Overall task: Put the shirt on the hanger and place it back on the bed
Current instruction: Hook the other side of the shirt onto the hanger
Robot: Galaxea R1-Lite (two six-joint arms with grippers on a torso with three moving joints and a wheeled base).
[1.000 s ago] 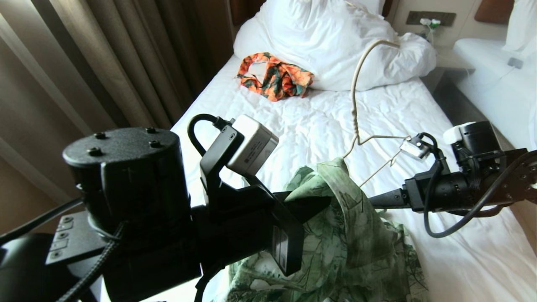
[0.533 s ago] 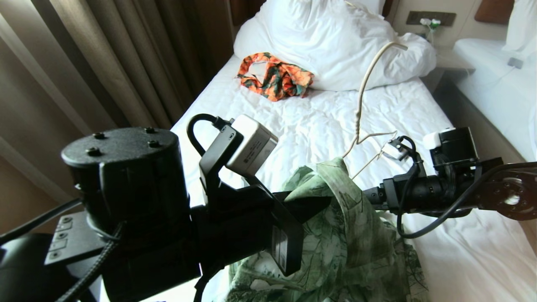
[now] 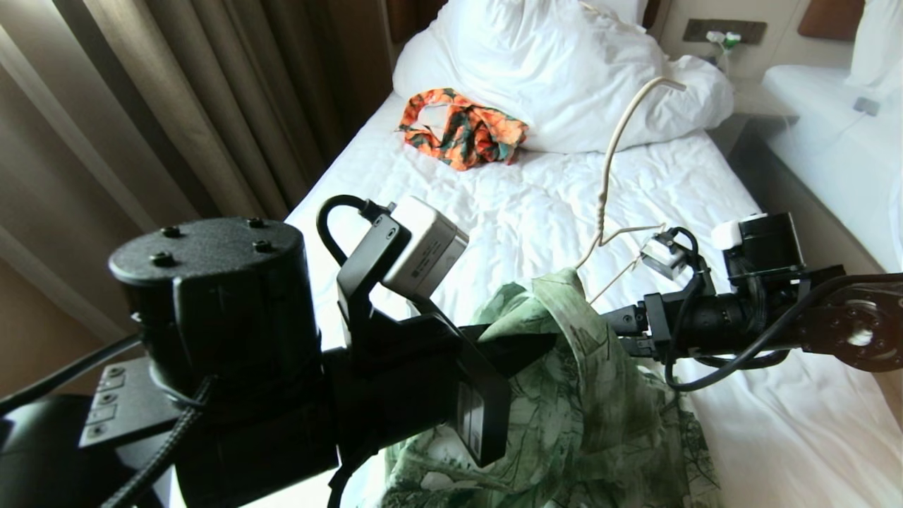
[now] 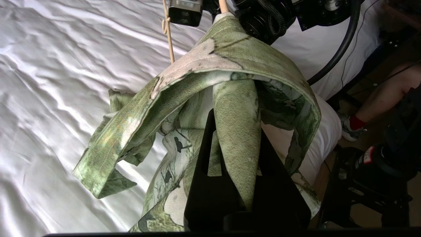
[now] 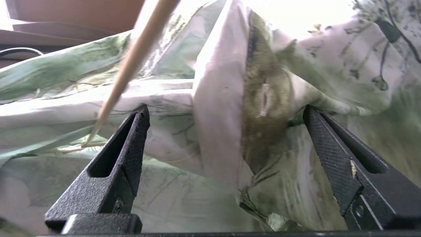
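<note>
Left: the left gripper point(image 4: 230, 154) is clamped on a fold of the shirt point(image 3: 600, 395), holding the light green garment bunched and lifted, with its lower cloth trailing down toward the white sheet of the bed point(image 3: 536, 204). In the left wrist view the collar band arches over the closed jaws and drapes to both sides.

Centre: the hanger point(image 3: 607, 212) stands nearly upright above the shirt, its curved hook raised toward the duvet point(image 3: 564, 77). Its lower wires run down into the cloth, so 1 shoulder appears to be inside the garment, though how far cannot be told. An orange patterned garment point(image 3: 462, 127) lies well apart at the foot of the duvet.

Right: the right gripper point(image 5: 227, 115) is level with the lifted shirt and points into it. Its 2 jaws stand wide apart with a vertical fold of cloth, bearing a buttonhole, between them but not pinched. The hanger wire crosses just beside 1 jaw. No gripper is seen holding the hanger; what props it up cannot be told.

Step in hand, as a judgement: threading the shirt over the hanger, about midway. The garment is not yet seated and nothing has been laid back on the bed.

Next move: close the right jaws on that fold and draw it over the bare hanger shoulder. The risk is catching the wire along with the cloth, or tipping the loosely standing hanger.
</note>
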